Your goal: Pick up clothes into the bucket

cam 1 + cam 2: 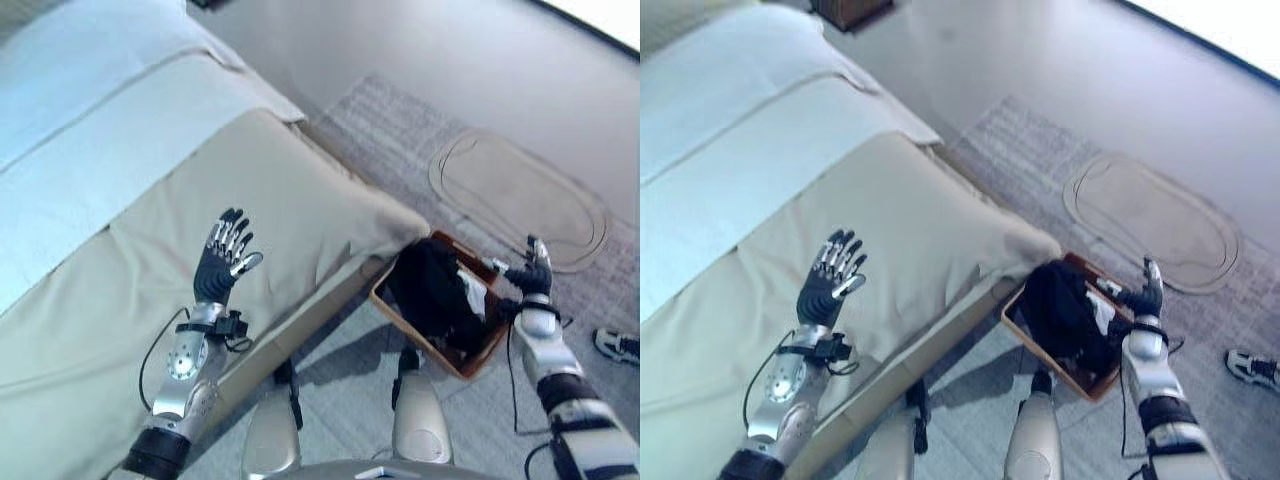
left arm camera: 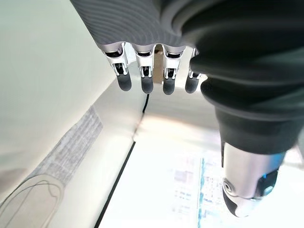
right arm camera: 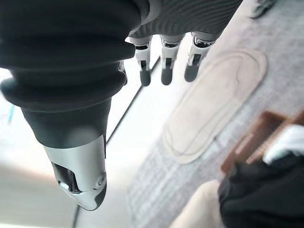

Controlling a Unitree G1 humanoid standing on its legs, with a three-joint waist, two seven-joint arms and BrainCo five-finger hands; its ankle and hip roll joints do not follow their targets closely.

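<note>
The left hand [image 1: 222,262] is raised above the beige bed cover [image 1: 300,200], its fingers [image 2: 145,80] straight and spread, holding nothing and clear of the fabric. The right hand [image 1: 532,272] hovers just beside the far edge of the brown bucket [image 1: 478,362], fingers [image 3: 166,71] straight and apart, also empty. The bucket sits on the floor at the bed's corner, on the edge of the grey rug [image 1: 400,130]. Inside it lies a heap of black clothes [image 1: 432,290] with a white garment [image 1: 476,296] tucked against the side near the right hand. An oval beige mat [image 1: 520,195] lies on the rug beyond the bucket. A person's shoe [image 1: 617,345] shows near the rug's edge.
</note>
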